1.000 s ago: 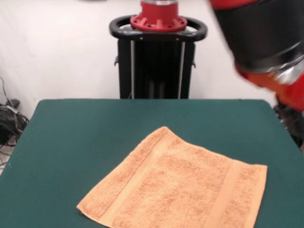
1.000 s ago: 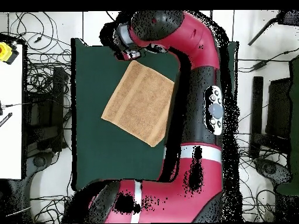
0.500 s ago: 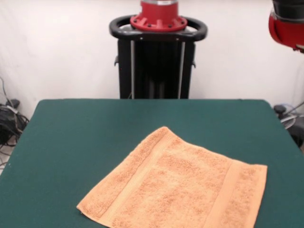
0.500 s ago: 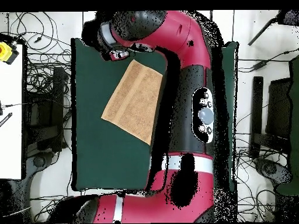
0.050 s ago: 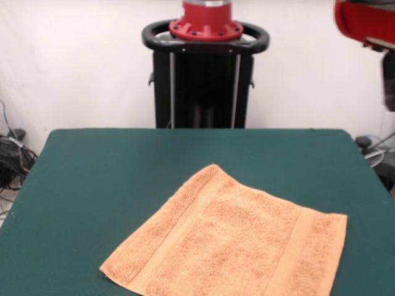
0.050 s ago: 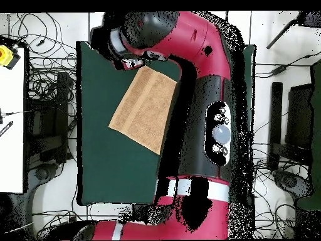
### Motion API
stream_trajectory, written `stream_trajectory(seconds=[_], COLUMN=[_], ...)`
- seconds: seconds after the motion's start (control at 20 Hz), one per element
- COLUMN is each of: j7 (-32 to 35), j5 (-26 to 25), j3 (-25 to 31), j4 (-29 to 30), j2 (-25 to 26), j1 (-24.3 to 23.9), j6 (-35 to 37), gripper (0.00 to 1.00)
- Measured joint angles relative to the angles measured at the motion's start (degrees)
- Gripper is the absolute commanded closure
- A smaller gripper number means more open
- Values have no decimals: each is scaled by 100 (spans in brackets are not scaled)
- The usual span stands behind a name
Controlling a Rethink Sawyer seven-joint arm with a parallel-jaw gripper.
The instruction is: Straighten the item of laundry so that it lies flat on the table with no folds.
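Observation:
The item of laundry, a light orange-tan terry towel [image 5: 228,246], lies spread out on the dark green table [image 5: 111,166], turned at an angle, with a flat woven band near each end. No fold shows on it in the front view. Its front edge runs off the bottom of that view. In the overhead view the towel [image 6: 143,107] sits in the upper part of the table [image 6: 100,163], and the red arm hides its right edge. The gripper [image 6: 133,60] hangs at the towel's top corner, its height above the cloth unclear. In the front view a red arm section [image 5: 364,21] and a black gripper finger show, top right.
The arm's red and black body [image 6: 207,125] covers the table's right side in the overhead view. Cables [image 5: 12,154] lie on the floor off the table's left edge. A white bench with a yellow object [image 6: 7,55] stands to the left.
The arm has swung up and out of the front view toward the top right corner. In the overhead view its end has shifted left. The towel has not moved.

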Motion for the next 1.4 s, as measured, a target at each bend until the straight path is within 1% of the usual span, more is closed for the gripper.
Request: stream_trajectory(seconds=[0.2,0.4,0.7,0.95,1.1,1.4], j7=[0,0,0,0,0,0], j5=[-226,-571,-907,-1040,-1053,-1051], j3=[-170,-305,-358,-357,-358,-353], j4=[225,539,827,994,1120,1298], j2=[-97,-224,-296,-320,-305,-124], j1=[6,-32,-165,-238,-258,-257], j6=[1,-1,-1,-17,-174,-933], gripper=[100,100,100,100,100,100])
